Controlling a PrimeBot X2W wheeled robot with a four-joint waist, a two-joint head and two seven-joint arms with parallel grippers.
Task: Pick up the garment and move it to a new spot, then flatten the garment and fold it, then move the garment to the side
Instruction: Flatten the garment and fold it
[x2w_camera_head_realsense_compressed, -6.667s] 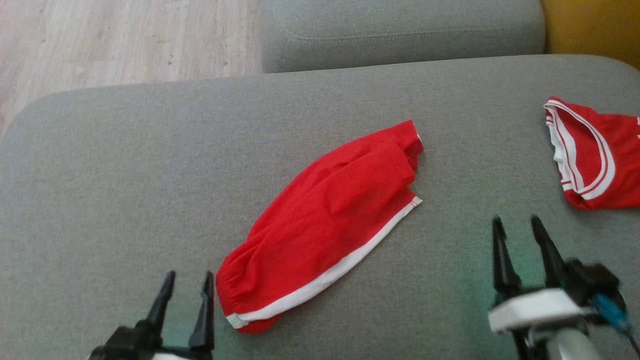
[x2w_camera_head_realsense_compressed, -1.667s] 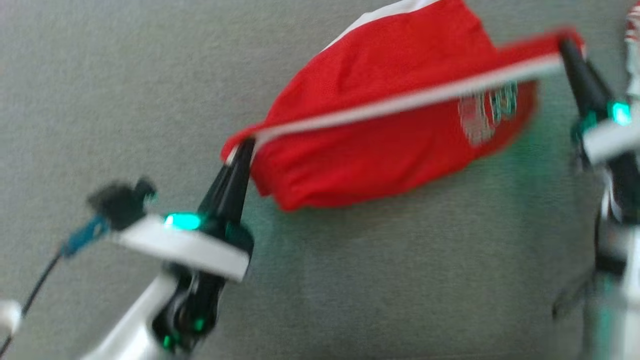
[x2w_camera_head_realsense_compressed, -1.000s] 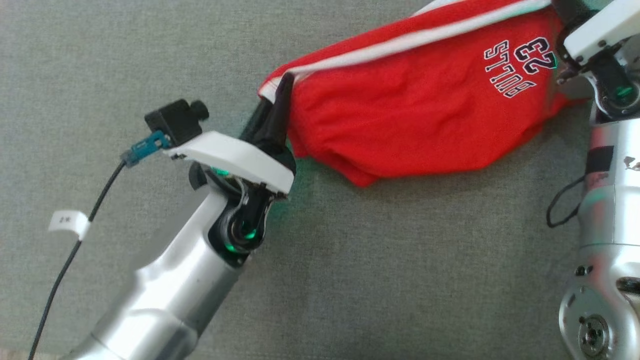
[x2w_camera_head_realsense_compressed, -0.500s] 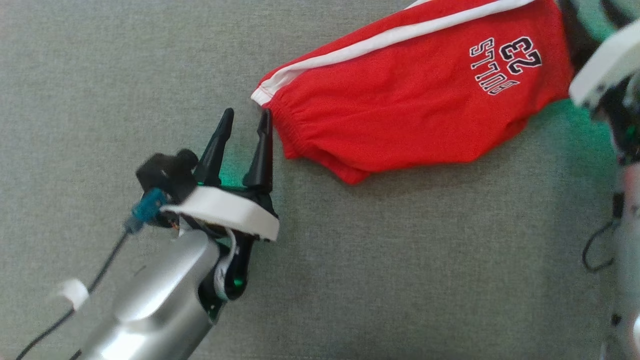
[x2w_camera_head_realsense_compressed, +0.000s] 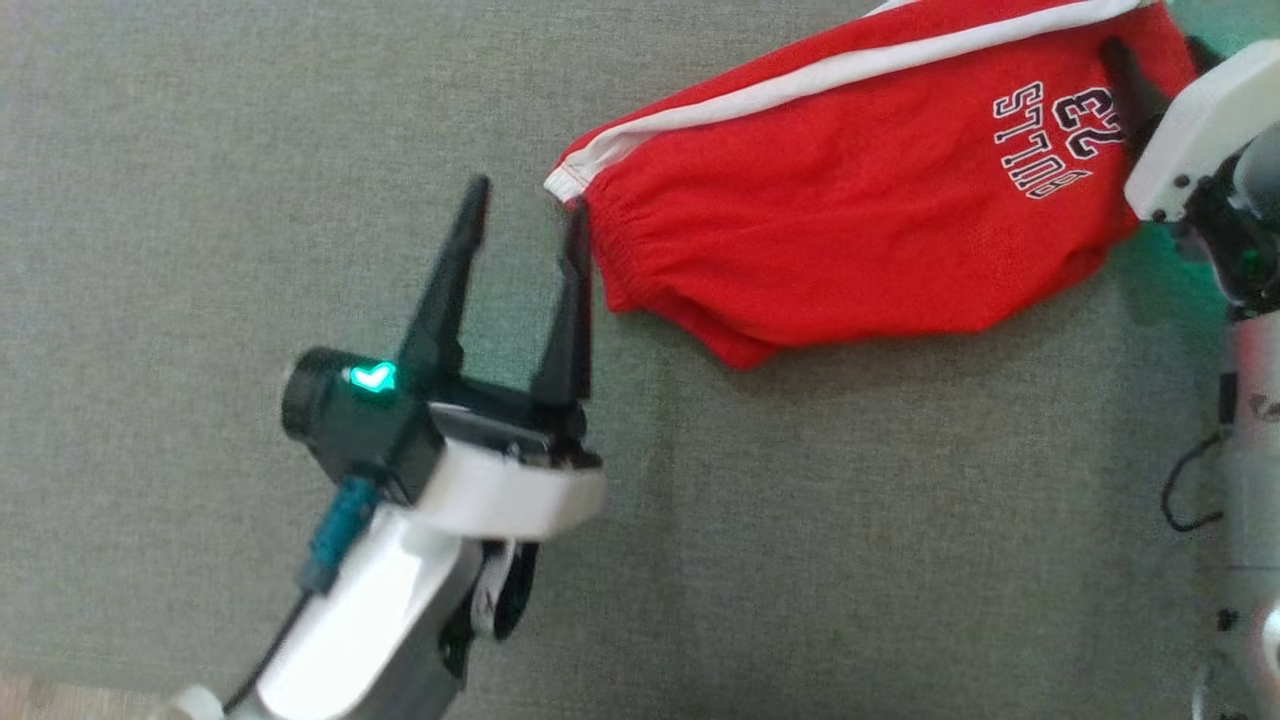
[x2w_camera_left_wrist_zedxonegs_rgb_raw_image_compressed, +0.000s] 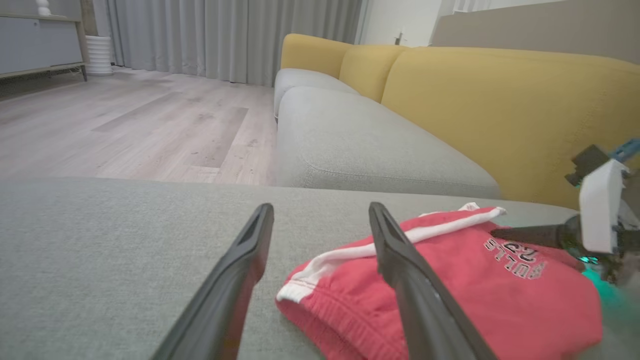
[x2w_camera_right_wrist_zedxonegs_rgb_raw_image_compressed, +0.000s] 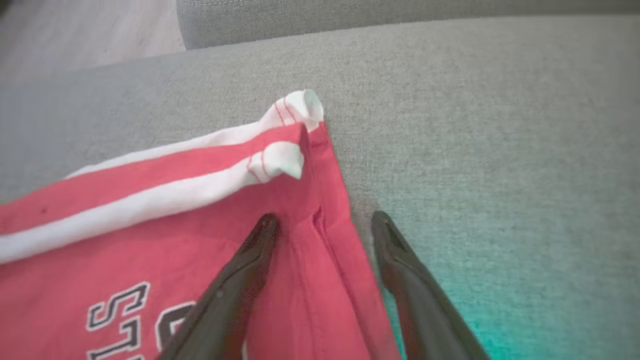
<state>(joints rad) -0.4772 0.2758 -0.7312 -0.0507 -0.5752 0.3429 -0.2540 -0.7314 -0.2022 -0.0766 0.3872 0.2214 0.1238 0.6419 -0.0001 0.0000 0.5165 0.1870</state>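
On the grey cushion (x2w_camera_head_realsense_compressed: 200, 150) lie the red shorts (x2w_camera_head_realsense_compressed: 850, 230), spread out long, with a white stripe (x2w_camera_head_realsense_compressed: 800, 80) along the far edge and black letters (x2w_camera_head_realsense_compressed: 1050, 130) near one end. They rest on the cushion and nothing lifts them, so I think the move to a new spot is done and the smoothing comes next. The near edge of the shorts looks puffy and wrinkled, so they are not flat yet. The left gripper (x2w_camera_head_realsense_compressed: 528, 198) sits just beside the stretchy waist end of the shorts. Its two fingers are spread wide apart with nothing between them. One fingertip is right by the waist corner, and I cannot tell if it touches. The left arm reaches toward the shorts from the near side, with the wrist low and the fingers lying almost level with the cushion. The right gripper (x2w_camera_right_wrist_zedxonegs_rgb_raw_image_compressed: 325, 219) is at the other end of the shorts, by the letters. Its fingers are spread apart too and hold nothing. One finger is over the red cloth and the other is over bare cushion just past the edge of the shorts. That arm tips its fingers down at the leg hem, where two white stripe ends (x2w_camera_right_wrist_zedxonegs_rgb_raw_image_compressed: 290, 135) curl up. I think the right gripper is about to pinch its end of the shorts, while the left one stays open.
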